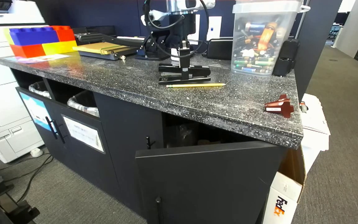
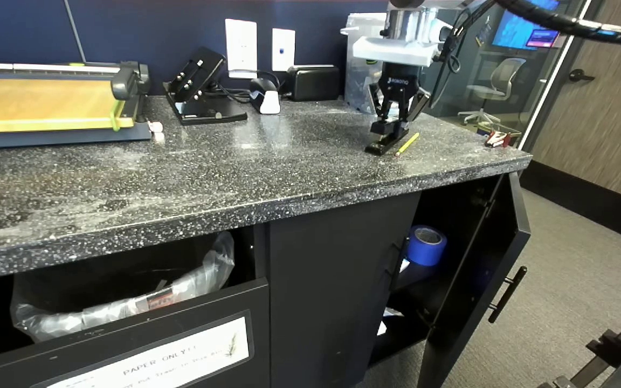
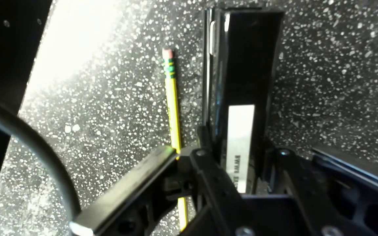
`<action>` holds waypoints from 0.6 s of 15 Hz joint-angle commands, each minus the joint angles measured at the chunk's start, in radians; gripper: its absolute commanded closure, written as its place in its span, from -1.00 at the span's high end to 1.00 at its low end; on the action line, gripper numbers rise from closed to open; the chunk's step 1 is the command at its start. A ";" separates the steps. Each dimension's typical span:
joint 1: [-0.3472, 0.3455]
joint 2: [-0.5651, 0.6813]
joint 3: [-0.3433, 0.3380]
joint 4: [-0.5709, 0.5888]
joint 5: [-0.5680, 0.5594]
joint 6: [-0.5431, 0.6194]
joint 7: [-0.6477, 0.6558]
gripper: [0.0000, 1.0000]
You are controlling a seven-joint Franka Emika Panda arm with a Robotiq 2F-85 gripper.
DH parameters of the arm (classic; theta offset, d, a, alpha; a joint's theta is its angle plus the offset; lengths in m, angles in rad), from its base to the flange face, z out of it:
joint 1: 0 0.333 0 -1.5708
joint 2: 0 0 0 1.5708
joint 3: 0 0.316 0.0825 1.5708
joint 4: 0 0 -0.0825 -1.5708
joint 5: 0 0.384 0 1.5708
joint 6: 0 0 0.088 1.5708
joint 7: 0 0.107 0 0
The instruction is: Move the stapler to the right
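The long black stapler [image 1: 168, 68] lies on the speckled dark countertop in both exterior views, its near end showing [image 2: 378, 148]. In the wrist view the stapler [image 3: 249, 59] points up the picture, with a white label on its top arm. My gripper [image 1: 185, 74] points straight down over the stapler's middle; it also shows in an exterior view [image 2: 394, 129]. In the wrist view the gripper's fingers [image 3: 236, 144] stand on both sides of the stapler, close against it. The stapler's rear part is hidden behind the gripper there.
A yellow pencil [image 1: 197, 85] lies beside the stapler, near the counter's front edge. A dark red staple remover [image 1: 280, 106] sits near the right corner. A clear bin of batteries [image 1: 267, 7], a black box [image 2: 313, 83] and a paper trimmer [image 2: 41, 105] stand along the back.
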 commanded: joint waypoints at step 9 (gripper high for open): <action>0.070 0.037 -0.076 0.039 -0.077 -0.034 -0.037 0.61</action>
